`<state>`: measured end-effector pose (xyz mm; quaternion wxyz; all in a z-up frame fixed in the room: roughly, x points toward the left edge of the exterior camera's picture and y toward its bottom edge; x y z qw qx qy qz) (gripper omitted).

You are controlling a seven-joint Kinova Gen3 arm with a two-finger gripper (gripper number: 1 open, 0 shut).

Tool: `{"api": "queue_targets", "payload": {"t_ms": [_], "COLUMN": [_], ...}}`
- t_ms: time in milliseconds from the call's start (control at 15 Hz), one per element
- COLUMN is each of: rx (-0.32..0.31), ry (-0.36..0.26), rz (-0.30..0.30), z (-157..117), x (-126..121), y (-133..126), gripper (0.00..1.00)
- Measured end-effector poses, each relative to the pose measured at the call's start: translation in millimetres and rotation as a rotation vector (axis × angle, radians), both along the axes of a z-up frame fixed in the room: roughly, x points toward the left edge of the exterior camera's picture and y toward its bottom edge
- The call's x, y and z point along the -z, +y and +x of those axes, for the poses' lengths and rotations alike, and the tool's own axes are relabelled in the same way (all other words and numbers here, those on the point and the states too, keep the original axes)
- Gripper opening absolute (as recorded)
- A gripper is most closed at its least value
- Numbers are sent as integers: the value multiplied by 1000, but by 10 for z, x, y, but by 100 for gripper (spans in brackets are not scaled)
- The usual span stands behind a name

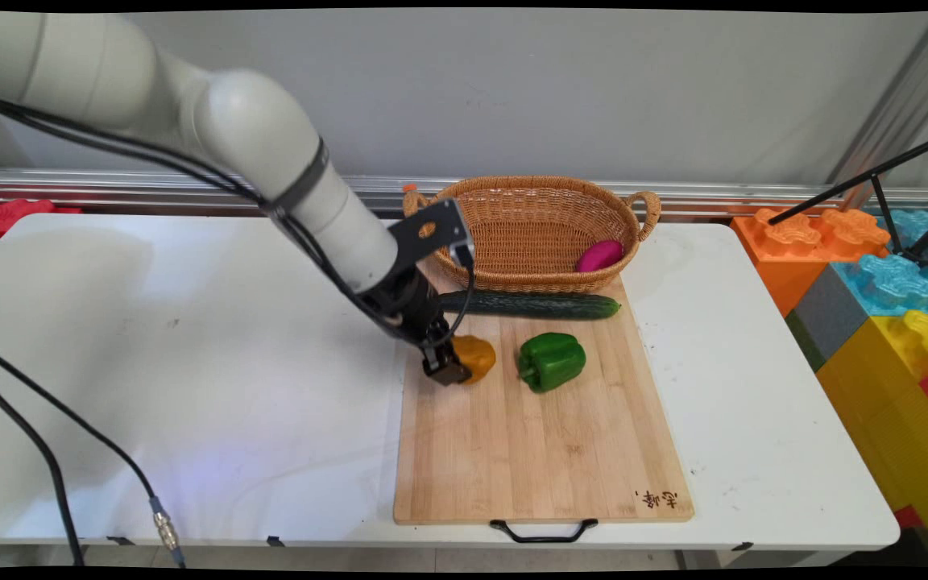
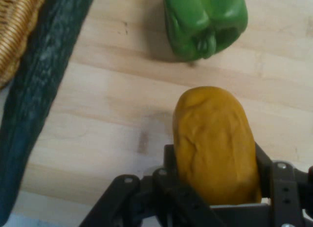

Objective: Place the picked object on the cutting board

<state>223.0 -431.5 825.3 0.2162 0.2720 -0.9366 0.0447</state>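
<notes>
Jaws: the gripper [image 1: 454, 367] is closed around a yellow-orange lumpy vegetable [image 1: 474, 357]; in the hand view a black finger [image 2: 169, 164] presses each of its flanks.
Arm pose: the white arm [image 1: 271, 165] slants down from the upper left, wrist tilted toward the board, black cables trailing beneath it.
Held thing: the yellow-orange vegetable [image 2: 215, 144] sits low at the wooden cutting board [image 1: 540, 451], on its left part; whether it touches the wood cannot be told. Its long axis runs straight out along the jaws, free end toward the green pepper.
Neighbours: a green bell pepper [image 1: 551, 361] lies just to the right on the board, apart from it; a dark cucumber [image 1: 530, 304] lies crosswise along the board's far edge, just before a wicker basket [image 1: 528, 234] holding a magenta object [image 1: 599, 255].
Surface: the board, with a black handle [image 1: 543, 532] at its near edge, rests on a white tabletop [image 1: 190, 362].
Room: grey wall behind; big coloured blocks [image 1: 875, 274] stacked to the right.
</notes>
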Motion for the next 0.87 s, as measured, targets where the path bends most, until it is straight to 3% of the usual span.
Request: {"api": "queue_targets", "payload": {"t_ms": [600, 667, 867], "rx": [23, 26, 32], "ry": [-7, -5, -3], "rz": [-22, -27, -33], "z": [-64, -72, -91], "x": [366, 373, 367], "y": [19, 14, 5], "gripper": [0, 100, 100]}}
